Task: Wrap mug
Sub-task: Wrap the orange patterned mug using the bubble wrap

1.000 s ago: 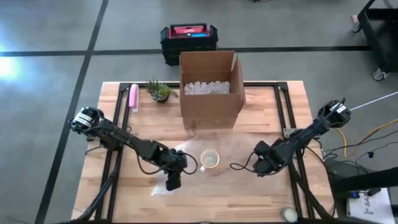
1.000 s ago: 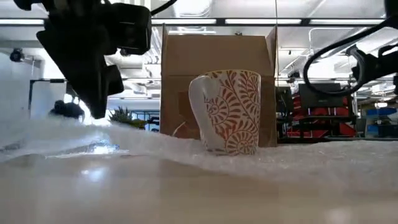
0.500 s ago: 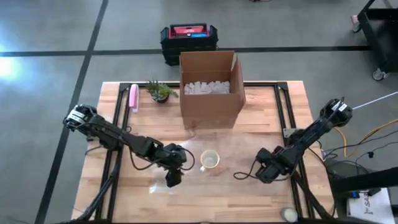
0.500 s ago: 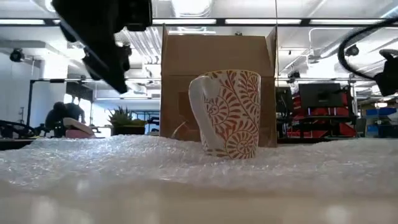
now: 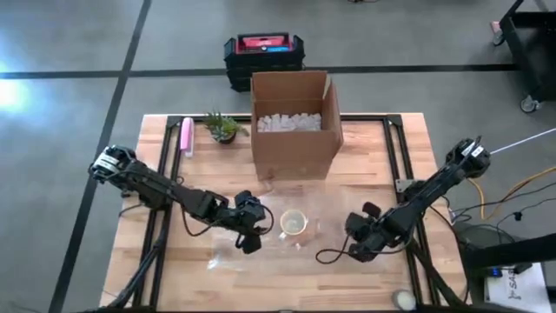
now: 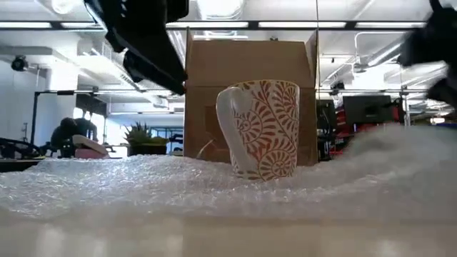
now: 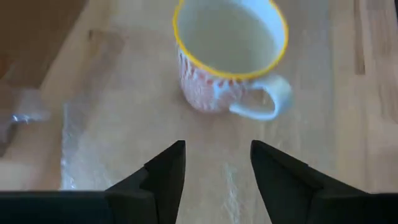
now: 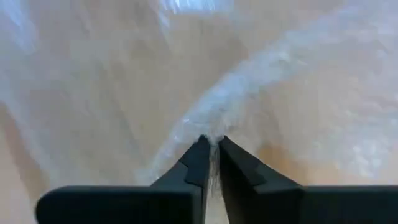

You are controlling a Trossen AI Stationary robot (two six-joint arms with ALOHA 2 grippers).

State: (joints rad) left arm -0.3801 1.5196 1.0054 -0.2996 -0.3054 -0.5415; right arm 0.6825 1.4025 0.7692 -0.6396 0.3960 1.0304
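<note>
While the mug (image 5: 293,224) stands upright on the bubble wrap (image 6: 214,182) mid-surface (image 5: 382,152), in front of the cardboard box (image 5: 294,122), the left claw (image 7: 216,163) hangs just beside it, released, jaws spread, handle toward it. Right claw (image 8: 211,149) clenched on the bubble wrap edge, lifting it on the mug's other side.

White mug (image 6: 260,128) with red-orange fern-leaf pattern, yellow rim and cream interior; clear, dimpled bubble wrap (image 6: 143,182); plain brown cardboard box (image 5: 294,122) holding white packing fill; light wood-plank tabletop (image 5: 373,165) with black rails; green plant (image 5: 222,127); pink object (image 5: 186,136); black case, red lid (image 5: 262,54).
</note>
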